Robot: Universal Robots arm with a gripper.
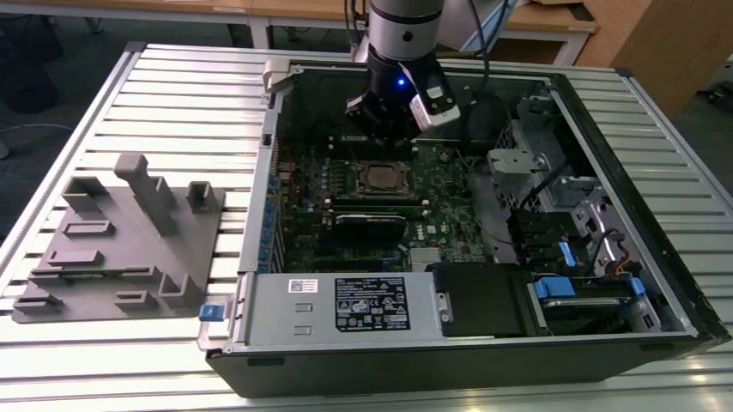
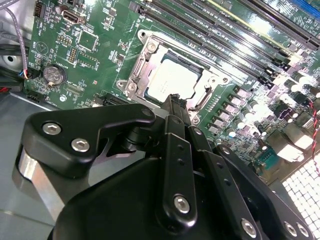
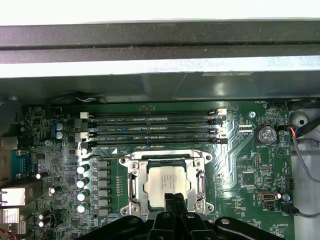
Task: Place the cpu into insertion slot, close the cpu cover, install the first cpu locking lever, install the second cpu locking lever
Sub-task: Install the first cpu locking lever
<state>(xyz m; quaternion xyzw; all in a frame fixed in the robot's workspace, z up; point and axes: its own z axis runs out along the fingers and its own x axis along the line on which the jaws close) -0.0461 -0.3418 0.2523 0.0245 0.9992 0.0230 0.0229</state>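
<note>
The claw's (image 3: pixel 174 198) fingertips were together, gripping nothing, and hid a strip of the chip (image 3: pixel 167 182) in both wrist views. The chip, flat dull grey metal, lay in the socket (image 3: pixel 204 206) with the silvery cover (image 3: pixel 133 181) framing it. Whether the levers were latched was hard to make out. The exterior view took in the open computer case (image 1: pixel 641 129) and a grey plastic fixture (image 1: pixel 115 249) on the exterior view's left.

Grey fixture block (image 1: pixel 120 245) on slatted table (image 1: pixel 172 94), beside open computer case (image 1: pixel 458 373).
</note>
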